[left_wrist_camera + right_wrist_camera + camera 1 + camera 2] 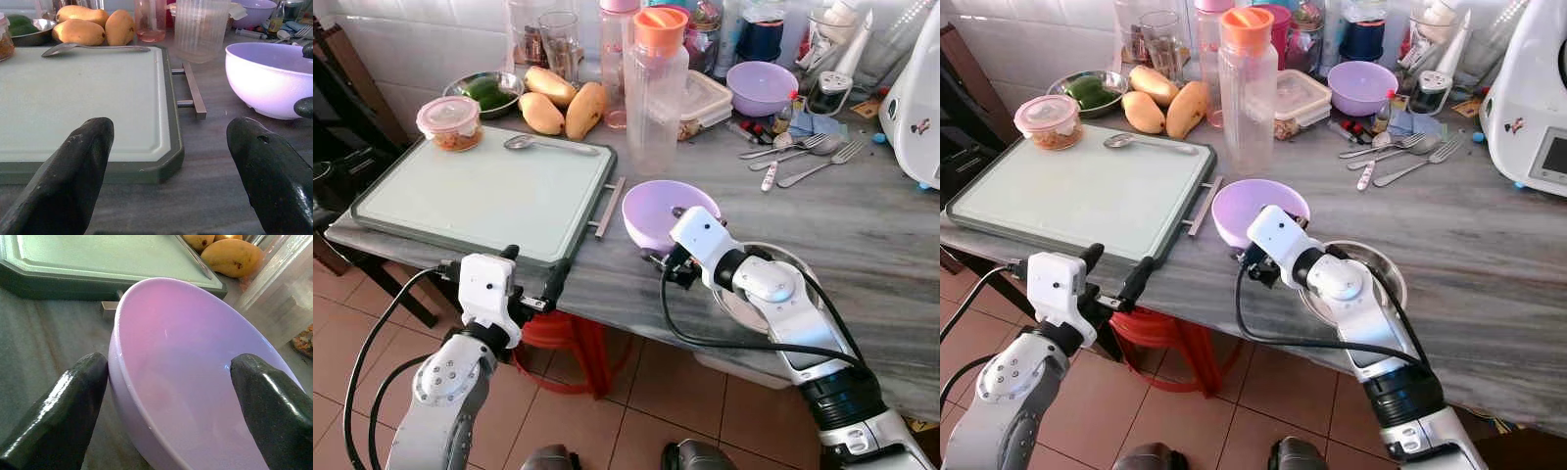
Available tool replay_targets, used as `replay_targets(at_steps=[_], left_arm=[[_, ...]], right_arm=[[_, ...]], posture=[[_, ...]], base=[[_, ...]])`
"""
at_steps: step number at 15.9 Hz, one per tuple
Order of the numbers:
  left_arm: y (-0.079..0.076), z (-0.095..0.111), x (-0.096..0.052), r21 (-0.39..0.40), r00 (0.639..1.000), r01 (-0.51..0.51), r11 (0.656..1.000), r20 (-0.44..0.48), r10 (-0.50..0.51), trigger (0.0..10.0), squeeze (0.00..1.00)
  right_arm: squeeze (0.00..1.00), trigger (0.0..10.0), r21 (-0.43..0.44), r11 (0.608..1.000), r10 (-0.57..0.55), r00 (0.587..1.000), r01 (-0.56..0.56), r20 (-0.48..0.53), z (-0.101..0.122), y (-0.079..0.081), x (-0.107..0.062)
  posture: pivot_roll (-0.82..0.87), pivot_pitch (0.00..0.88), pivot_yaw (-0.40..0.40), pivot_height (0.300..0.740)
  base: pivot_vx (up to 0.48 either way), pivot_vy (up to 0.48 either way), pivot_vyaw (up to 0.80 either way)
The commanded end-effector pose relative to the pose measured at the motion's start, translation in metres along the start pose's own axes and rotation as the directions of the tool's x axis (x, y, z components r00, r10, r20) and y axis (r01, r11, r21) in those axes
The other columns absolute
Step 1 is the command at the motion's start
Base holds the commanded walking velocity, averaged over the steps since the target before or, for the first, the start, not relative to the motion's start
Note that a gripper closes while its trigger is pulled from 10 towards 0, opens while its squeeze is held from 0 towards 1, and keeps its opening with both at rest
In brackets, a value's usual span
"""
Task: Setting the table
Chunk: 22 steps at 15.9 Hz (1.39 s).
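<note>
Looking along your right gripper (166, 396), you see its two black fingers (63, 416) spread wide over the near lilac bowl (666, 213): one finger lies against the outside of the bowl's wall, the other hangs over its hollow, and the near rim passes between them. Neither finger is pressed shut on the wall. The bowl stands upright on the grey marble counter (862, 225), just beyond your fingertips, with a steel plate (1386, 274) under your right forearm behind them.

Your left gripper (533, 279) hovers at the counter's near edge with its fingers (73, 171) also wide apart and holding nothing. Straight ahead of those fingertips is the near corner of the pale green tray (480, 196), whose metal side handle (193, 90) runs along the edge nearest the bowl. Past the fingers, at the tray's far edge, a spoon (548, 145) lies flat, and a lidded tub of food (450, 121) stands on its far corner.

Beyond the tray you have three mangoes (558, 103) and a steel dish with something green (487, 93). A clear jug with an orange lid (656, 88) stands beyond the bowl, a second lilac bowl (761, 86) farther back, and loose forks and spoons (803, 157) lie on the counter off to the right.
</note>
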State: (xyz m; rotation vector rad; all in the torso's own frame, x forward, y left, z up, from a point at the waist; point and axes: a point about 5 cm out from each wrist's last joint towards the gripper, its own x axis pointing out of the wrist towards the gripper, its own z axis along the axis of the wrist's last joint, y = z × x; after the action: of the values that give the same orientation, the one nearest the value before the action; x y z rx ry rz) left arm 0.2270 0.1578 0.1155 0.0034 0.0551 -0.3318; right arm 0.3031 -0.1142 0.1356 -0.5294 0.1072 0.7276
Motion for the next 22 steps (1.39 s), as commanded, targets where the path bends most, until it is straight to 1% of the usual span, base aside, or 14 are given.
replay_targets(at_steps=[1, 4, 7, 10, 11, 12, 13, 15, 17, 18, 19, 20, 21, 22], left_arm=[[0.0, -0.003, 0.0, 0.001, 1.0, 0.004, 1.0, -0.015, -0.004, 10.0, 0.0], [0.0, -0.003, 0.001, 0.002, 1.0, 0.002, 1.0, -0.019, -0.002, 10.0, 0.0], [0.0, -0.004, 0.001, 0.002, 1.0, 0.004, 1.0, -0.019, -0.004, 10.0, 0.0], [0.0, -0.004, 0.002, -0.001, 1.0, 0.005, 1.0, -0.018, -0.005, 10.0, 0.0], [-0.001, -0.004, 0.002, -0.003, 1.0, 0.005, 1.0, -0.016, -0.005, 10.0, 0.0], [-0.001, -0.004, 0.003, -0.003, 1.0, 0.006, 1.0, -0.016, -0.006, 10.0, 0.0], [-0.001, -0.004, 0.003, -0.003, 1.0, 0.007, 1.0, -0.016, -0.007, 10.0, 0.0], [-0.001, -0.005, 0.004, -0.003, 1.0, 0.007, 1.0, -0.015, -0.007, 10.0, 0.0], [-0.002, -0.005, 0.004, -0.004, 1.0, 0.005, 1.0, -0.014, -0.005, 10.0, 0.0], [-0.002, -0.005, 0.004, -0.005, 1.0, 0.003, 1.0, -0.012, -0.003, 10.0, 0.0], [-0.002, -0.005, 0.005, -0.005, 1.0, 0.003, 1.0, -0.012, -0.003, 10.0, 0.0], [-0.002, -0.005, 0.005, -0.006, 1.0, 0.002, 1.0, -0.011, -0.002, 10.0, 0.0], [-0.002, -0.005, 0.006, -0.007, 1.0, 0.002, 1.0, -0.009, -0.002, 10.0, 0.0], [-0.002, -0.005, 0.007, -0.008, 1.0, 0.002, 1.0, -0.007, -0.003, 10.0, 0.0]], right_arm=[[1.0, 10.0, 0.011, 1.0, -0.004, 0.999, 0.004, 0.035, 0.01, -0.004, -0.001], [1.0, 10.0, 0.056, 0.998, -0.001, 0.998, -0.003, 0.057, 0.013, -0.003, -0.002], [1.0, 10.0, 0.071, 0.997, -0.042, 0.996, 0.036, 0.082, 0.017, -0.005, -0.004], [1.0, 10.0, 0.081, 0.983, -0.175, 0.974, 0.165, 0.141, 0.025, -0.015, -0.008], [1.0, 10.0, 0.089, 0.97, -0.24, 0.955, 0.228, 0.176, 0.031, -0.019, -0.009], [1.0, 10.0, 0.1, 0.967, -0.25, 0.95, 0.235, 0.188, 0.033, -0.02, -0.009], [1.0, 10.0, 0.104, 0.969, -0.241, 0.953, 0.225, 0.183, 0.032, -0.018, -0.008], [1.0, 10.0, 0.112, 0.974, -0.213, 0.959, 0.195, 0.186, 0.031, -0.011, -0.006], [1.0, 10.0, 0.115, 0.975, -0.212, 0.959, 0.192, 0.191, 0.031, -0.009, -0.006], [1.0, 10.0, 0.122, 0.965, -0.255, 0.945, 0.234, 0.205, 0.033, -0.009, -0.007], [1.0, 10.0, 0.121, 0.959, -0.275, 0.938, 0.255, 0.211, 0.034, -0.01, -0.008], [1.0, 10.0, 0.132, 0.942, -0.332, 0.917, 0.309, 0.22, 0.037, -0.013, -0.01], [1.0, 10.0, 0.135, 0.897, -0.442, 0.866, 0.421, 0.233, 0.04, -0.021, -0.016], [1.0, 10.0, 0.133, 0.84, -0.543, 0.806, 0.526, 0.236, 0.041, -0.027, -0.026]], posture=[[0.06, 0.036, 0.042, 0.74], [0.05, 0.034, 0.042, 0.74], [0.05, 0.031, 0.042, 0.74], [0.05, 0.026, 0.043, 0.74], [0.05, 0.025, 0.042, 0.74], [0.04, 0.024, 0.042, 0.74], [0.04, 0.023, 0.041, 0.74], [0.05, 0.022, 0.038, 0.74], [0.05, 0.02, 0.037, 0.74], [0.04, 0.018, 0.036, 0.74], [0.04, 0.018, 0.036, 0.74], [0.04, 0.016, 0.035, 0.74], [0.04, 0.014, 0.035, 0.74], [0.04, 0.01, 0.034, 0.74]], base=[[0.0, 0.0, 0.0], [0.0, 0.0, 0.0], [0.0, 0.0, 0.0], [0.0, 0.0, 0.0], [0.0, 0.0, 0.0], [0.0, 0.0, 0.0], [0.0, 0.0, 0.0], [0.0, 0.0, 0.0], [0.0, 0.0, 0.0], [0.0, 0.0, 0.0], [0.0, 0.0, 0.0], [0.0, 0.0, 0.0], [0.0, 0.0, 0.0], [0.0, 0.0, 0.0]])
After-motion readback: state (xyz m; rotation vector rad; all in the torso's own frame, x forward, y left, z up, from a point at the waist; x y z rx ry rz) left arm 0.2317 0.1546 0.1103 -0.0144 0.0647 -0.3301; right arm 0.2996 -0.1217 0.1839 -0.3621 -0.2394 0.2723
